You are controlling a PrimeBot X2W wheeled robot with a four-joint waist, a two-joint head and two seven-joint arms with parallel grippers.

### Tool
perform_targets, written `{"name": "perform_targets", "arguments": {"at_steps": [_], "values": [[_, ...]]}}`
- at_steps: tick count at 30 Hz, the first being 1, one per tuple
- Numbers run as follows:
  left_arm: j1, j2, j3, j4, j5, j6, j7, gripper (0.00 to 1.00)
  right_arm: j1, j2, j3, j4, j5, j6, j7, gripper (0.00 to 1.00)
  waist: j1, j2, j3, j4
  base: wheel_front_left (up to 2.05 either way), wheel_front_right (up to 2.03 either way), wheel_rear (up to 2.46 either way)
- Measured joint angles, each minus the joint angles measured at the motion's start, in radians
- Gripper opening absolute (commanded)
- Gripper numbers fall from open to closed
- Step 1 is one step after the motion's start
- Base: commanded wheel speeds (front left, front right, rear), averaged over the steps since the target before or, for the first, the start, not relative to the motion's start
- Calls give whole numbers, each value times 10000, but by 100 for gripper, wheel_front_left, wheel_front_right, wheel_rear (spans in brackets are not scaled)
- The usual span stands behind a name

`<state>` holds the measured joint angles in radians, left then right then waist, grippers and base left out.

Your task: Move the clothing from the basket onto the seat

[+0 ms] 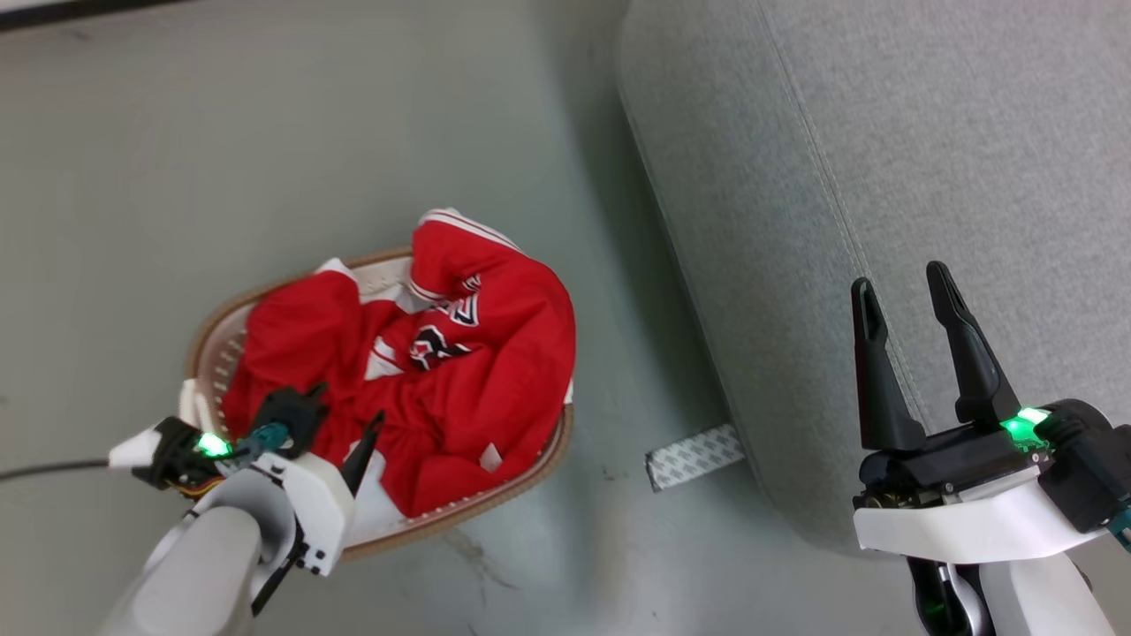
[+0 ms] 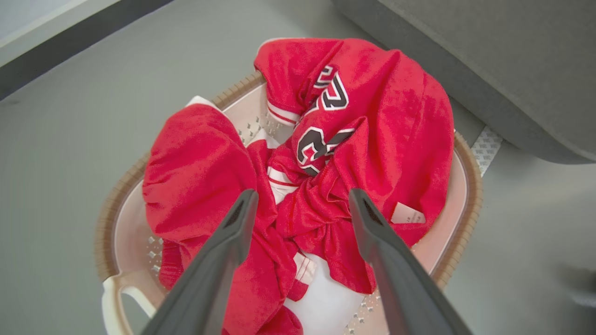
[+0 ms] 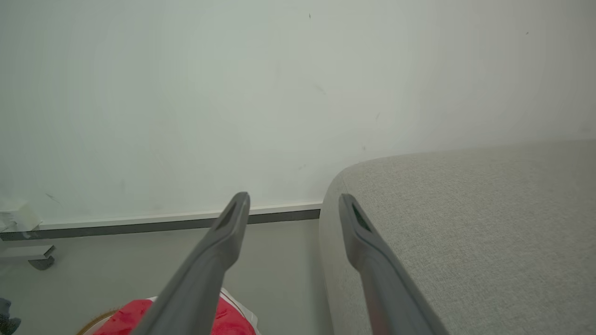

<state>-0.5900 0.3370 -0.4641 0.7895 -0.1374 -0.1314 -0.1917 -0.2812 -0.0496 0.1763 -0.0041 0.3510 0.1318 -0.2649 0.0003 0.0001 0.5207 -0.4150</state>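
Bright red clothing (image 1: 477, 389), white striped trim, black-and-white lettering facing up, crumpled in a heap inside oval cream basket (image 1: 215, 353), perforated walls, brown rim, fabric draped over far rim, basket upright on floor, near light grey seat (image 1: 884, 177), not touching it

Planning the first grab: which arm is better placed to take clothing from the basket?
Left. The left gripper, open, hangs over the clothing in the basket, fingers pointing into the pile. The right gripper, open, is over the seat, away from the basket.
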Motion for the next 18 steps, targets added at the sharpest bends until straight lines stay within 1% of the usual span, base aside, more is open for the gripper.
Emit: {"name": "perform_targets", "arguments": {"at_steps": [4,10,18], "values": [[-598,228,-947,821,-63,0,623,100,-87,0,130,-88,236,0,0,100,1,0,465,-318,0,0,0],[-1597,562,-1745,1714,69,0,1605,100,-115,4,297,-274,671,0,0,100,-1,0,1002,-759,0,0,0],[-2606,792,-3154,2738,884,0,2968,100,-146,2,477,-378,934,0,0,100,-1,0,1621,-1104,0,0,0]]}}
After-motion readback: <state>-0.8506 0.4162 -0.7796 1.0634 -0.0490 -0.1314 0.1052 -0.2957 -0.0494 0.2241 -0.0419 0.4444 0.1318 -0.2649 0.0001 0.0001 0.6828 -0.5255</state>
